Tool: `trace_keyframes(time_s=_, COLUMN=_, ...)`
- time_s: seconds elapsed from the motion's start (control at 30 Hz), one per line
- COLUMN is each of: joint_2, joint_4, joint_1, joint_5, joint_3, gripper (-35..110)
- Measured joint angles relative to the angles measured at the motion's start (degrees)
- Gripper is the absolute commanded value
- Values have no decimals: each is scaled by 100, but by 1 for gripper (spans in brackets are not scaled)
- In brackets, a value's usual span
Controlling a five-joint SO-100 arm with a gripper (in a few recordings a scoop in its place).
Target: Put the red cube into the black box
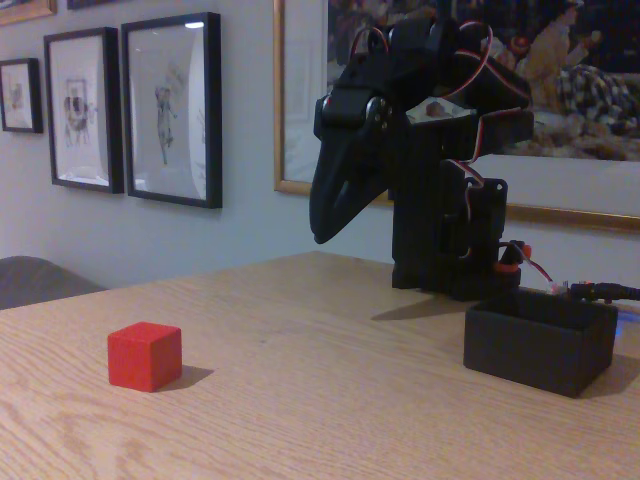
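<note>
Wood-grain surface [330, 400] w/ framed pictures [170, 105] on the wall behind. Fixed view: we see the black arm [440, 150] folded up at the back, end effector [325, 225] pointing down, above the surface, holding nothing; fingers look pressed together, but it's dark so we can't tell for sure. Cube [145, 356] sits on the surface front left, well apart from the arm. Box [540, 345] sits at right, just in front of the arm base, open top up, well apart from the cube.
</note>
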Motion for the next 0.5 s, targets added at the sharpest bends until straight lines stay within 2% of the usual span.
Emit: trace_keyframes(time_s=0.5, joint_2=-870, joint_4=-158, joint_1=-62, joint_5=167, joint_3=-404, gripper=9)
